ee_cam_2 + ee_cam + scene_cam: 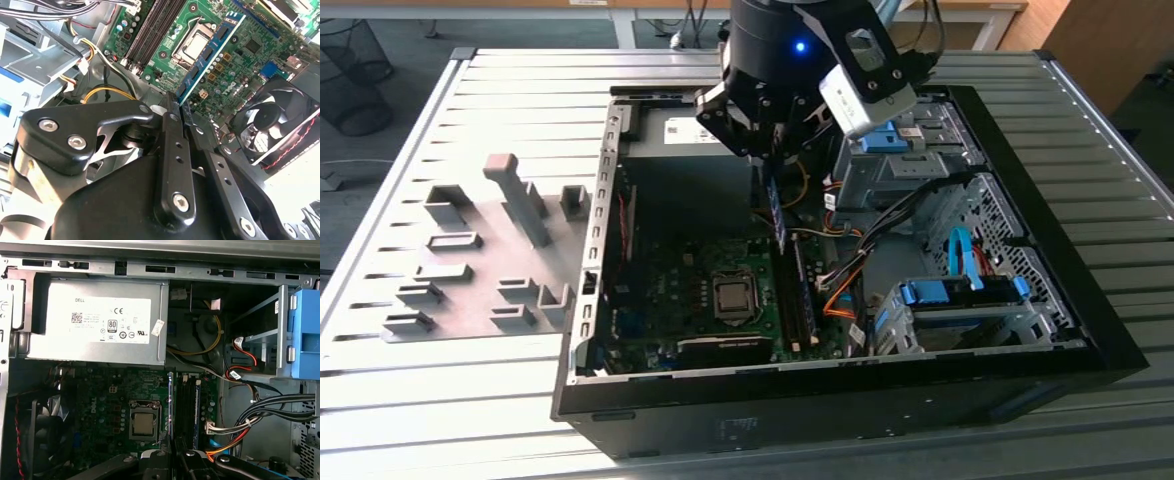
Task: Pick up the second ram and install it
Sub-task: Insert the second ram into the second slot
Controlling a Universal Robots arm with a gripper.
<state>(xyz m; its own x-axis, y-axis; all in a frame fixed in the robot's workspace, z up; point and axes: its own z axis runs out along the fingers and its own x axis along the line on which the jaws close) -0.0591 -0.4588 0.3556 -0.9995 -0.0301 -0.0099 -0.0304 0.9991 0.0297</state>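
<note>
While gripper [774, 165] clamps second ram [778, 215]

Bright, even daylight is cast over the slatted table [480, 90]. The interior of the computer case [854, 400] is left in shadow. Overexposed glare is seen beside the fan [270, 122].

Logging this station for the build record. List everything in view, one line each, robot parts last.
Computer case: one, black, open on the slatted table.
Table: one, grey, slatted metal.
Motherboard: one, green, on the case floor.
Processor socket: one, silver, mid-board.
Power supply: one, grey, against the case wall.
Fan: one, black, beside the board.
Tray blocks: several, grey, exterior view's left of the case.
Second ram: one, dark, held edge-down over the sockets.
Gripper: one, black, shut on the stick.
</note>
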